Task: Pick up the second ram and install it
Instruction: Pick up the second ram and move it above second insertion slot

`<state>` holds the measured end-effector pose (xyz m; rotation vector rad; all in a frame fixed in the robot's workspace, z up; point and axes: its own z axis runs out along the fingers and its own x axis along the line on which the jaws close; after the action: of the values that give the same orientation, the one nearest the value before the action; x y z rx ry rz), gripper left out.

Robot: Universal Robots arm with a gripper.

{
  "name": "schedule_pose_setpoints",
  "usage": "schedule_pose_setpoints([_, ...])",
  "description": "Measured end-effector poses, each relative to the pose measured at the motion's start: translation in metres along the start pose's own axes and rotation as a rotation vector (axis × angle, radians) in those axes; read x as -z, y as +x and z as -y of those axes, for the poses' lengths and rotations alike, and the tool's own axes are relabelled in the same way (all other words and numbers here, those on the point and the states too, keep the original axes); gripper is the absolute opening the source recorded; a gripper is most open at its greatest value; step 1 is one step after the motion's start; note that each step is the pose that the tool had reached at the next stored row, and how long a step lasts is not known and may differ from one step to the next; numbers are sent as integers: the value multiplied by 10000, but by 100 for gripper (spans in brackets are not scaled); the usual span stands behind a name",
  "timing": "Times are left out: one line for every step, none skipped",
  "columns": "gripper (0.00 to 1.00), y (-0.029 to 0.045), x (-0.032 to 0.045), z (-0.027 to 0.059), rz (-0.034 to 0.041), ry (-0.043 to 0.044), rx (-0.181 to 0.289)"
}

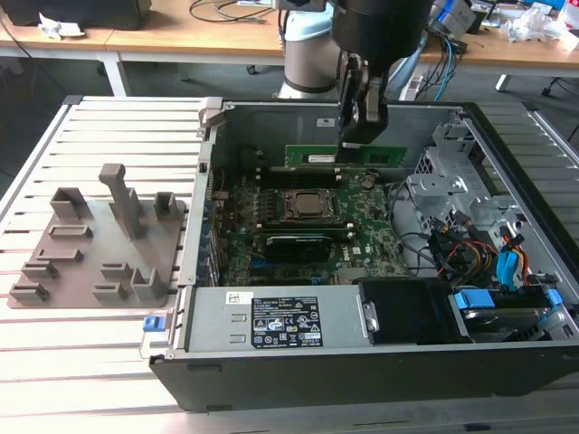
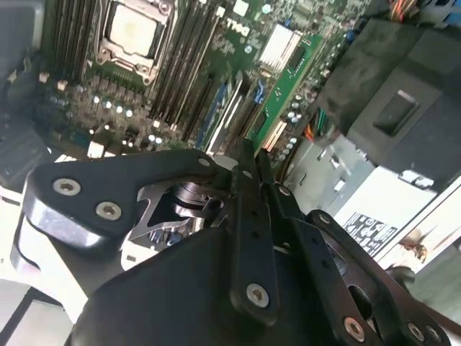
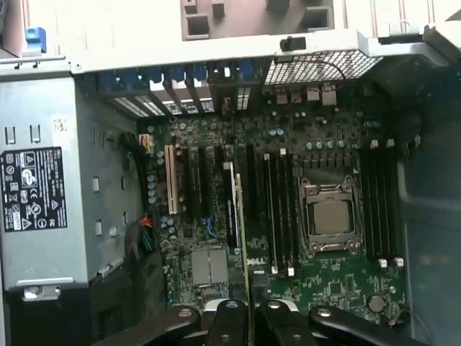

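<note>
As you read the exterior view: pincer point(image 1: 347, 142) clamped on the second ram point(image 1: 384, 155), held on edge over the motherboard point(image 1: 366, 231).
Second wrist view: second ram point(image 2: 288, 86) shows its flat green face.
First wrist view: second ram point(image 3: 241, 231) edge-on, alongside the slots point(image 3: 277, 209); judge alignment here.
Handling: likely light, stiff, fragile; grip the faces mid-length, clear of contacts.
</note>
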<state>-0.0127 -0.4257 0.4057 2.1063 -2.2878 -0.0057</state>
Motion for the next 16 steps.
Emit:
schedule_pose_setpoints([14,-5,1,51,-4,0,1])
schedule_pose_setpoints([14,-10,3,100,-7,0,1])
schedule_pose_setpoints([14,-16,4,163,-11,-1,1])
schedule_pose_setpoints([14,-22,6,220,-16,0,2])
schedule_pose_setpoints([14,-26,7,260,-20,0,0])
schedule_pose_setpoints([14,-33,9,319,-25,-1,1])
schedule_pose_setpoints([14,-38,9,375,-27,0,1])
schedule_pose_setpoints([14,-47,12,464,-33,-1,1])
schedule_pose_setpoints([14,-53,14,525,-38,-1,-1])
schedule_pose_setpoints([14,-61,16,596,-44,-1,2])
schedule_pose_setpoints([14,-65,17,638,-48,0,0])
schedule_pose_setpoints([14,-70,18,688,-52,0,0])
schedule_pose_setpoints([14,-77,20,752,-58,-1,0])
schedule_pose_setpoints([14,-81,21,788,-60,-1,-1])
schedule_pose_setpoints([14,-84,21,819,-62,0,-1])
schedule_pose_setpoints([14,-90,23,866,-66,0,1])
